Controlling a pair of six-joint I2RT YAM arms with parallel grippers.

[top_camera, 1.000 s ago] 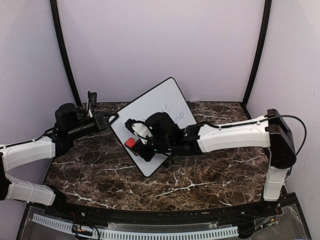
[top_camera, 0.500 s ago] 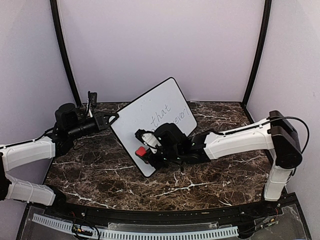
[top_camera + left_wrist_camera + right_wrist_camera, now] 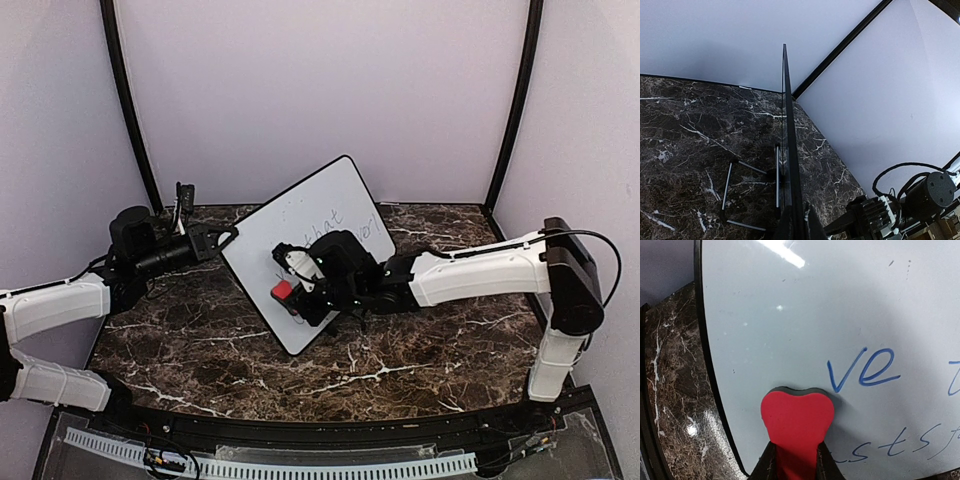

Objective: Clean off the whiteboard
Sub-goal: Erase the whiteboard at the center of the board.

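The whiteboard [image 3: 320, 225] stands tilted on the marble table, white with a black frame and dark handwriting on its right part. My left gripper [image 3: 222, 240] is shut on the board's left edge; in the left wrist view the board shows edge-on [image 3: 789, 150] between the fingers. My right gripper [image 3: 295, 288] is shut on a red eraser [image 3: 283, 291] and presses it on the board's lower left face. In the right wrist view the eraser [image 3: 797, 415] sits just left of the blue letters "ve" [image 3: 862, 370], with more writing below right.
The board's wire stand [image 3: 752, 185] rests on the marble behind it. Black corner posts [image 3: 125, 100] and purple walls enclose the table. The right arm [image 3: 470, 275] stretches across the table's middle.
My right gripper slid the eraser down and right across the board, then back up a little. More handwriting is uncovered near the board's middle. The left arm has not moved.
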